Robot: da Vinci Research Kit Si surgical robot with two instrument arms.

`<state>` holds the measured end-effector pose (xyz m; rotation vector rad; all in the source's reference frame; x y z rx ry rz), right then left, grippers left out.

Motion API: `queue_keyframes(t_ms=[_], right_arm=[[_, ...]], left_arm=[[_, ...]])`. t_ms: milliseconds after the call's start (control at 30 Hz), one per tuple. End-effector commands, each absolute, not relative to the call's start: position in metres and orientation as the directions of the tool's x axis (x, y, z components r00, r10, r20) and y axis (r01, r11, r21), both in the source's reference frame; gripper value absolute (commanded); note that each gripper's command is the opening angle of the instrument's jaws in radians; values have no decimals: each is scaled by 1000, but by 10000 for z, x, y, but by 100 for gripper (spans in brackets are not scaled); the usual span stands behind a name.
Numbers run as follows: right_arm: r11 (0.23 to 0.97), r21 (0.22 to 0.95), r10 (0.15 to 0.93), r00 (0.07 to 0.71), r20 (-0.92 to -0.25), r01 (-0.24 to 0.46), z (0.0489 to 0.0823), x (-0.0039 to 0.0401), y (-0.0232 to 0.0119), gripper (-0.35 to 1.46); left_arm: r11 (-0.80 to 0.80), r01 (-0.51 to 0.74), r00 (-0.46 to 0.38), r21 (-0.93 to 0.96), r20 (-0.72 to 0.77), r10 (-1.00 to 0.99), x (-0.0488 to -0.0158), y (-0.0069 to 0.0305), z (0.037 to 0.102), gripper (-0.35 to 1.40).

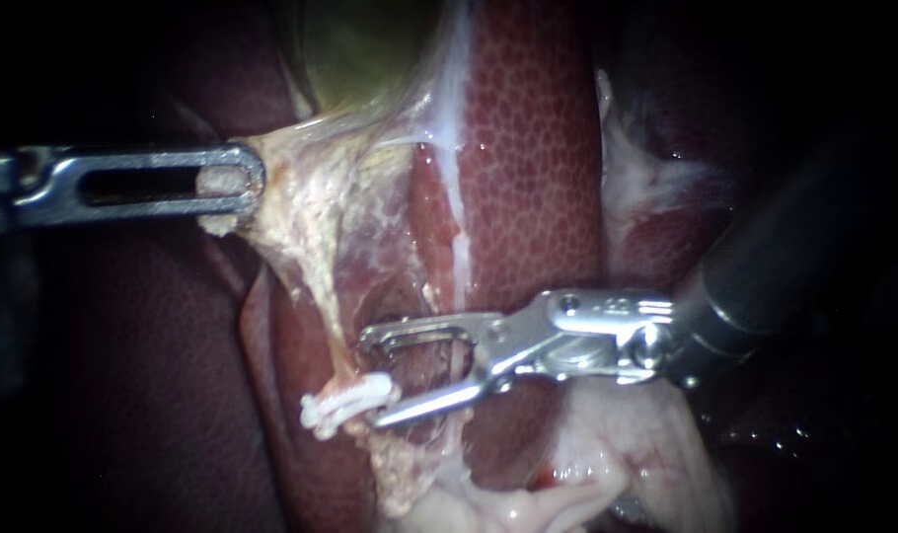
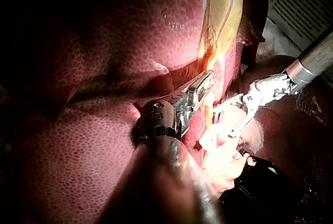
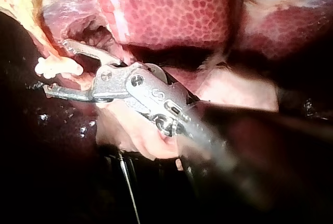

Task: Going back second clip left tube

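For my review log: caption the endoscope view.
Left instrument grips pale tissue; open right instrument lies beside a white clip on the tube.

Our endoscope sits close to the liver, facing the clip. Each wrist camera looks forward along its own shaft from just behind the tip: our left instrument, our right instrument. Endoscope and right wrist share the clip; all three show the right instrument.
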<state>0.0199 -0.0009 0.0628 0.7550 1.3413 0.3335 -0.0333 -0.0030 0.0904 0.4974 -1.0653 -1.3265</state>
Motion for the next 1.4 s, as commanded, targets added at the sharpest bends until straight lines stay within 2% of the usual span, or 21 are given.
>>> queue_keyframes(t_ms=[33,433,667,967,1400], right_arm=[[729,657,618,225,-753,195,626,193,-6,60],[765,620,585,213,-782,175,566,117,34,60],[786,595,565,196,-801,168,532,88,50,60],[789,593,561,203,-802,159,528,75,53,60],[789,593,562,204,-802,158,527,75,52,60]], left_arm=[[233,530,-106,815,337,-936,-333,-30,904,-35],[233,531,-106,815,337,-936,-334,-29,906,-35],[234,531,-107,814,338,-935,-337,-28,908,-35],[240,538,-110,808,350,-930,-352,-35,931,-35],[252,562,-54,788,338,-940,-395,-41,996,-35]])
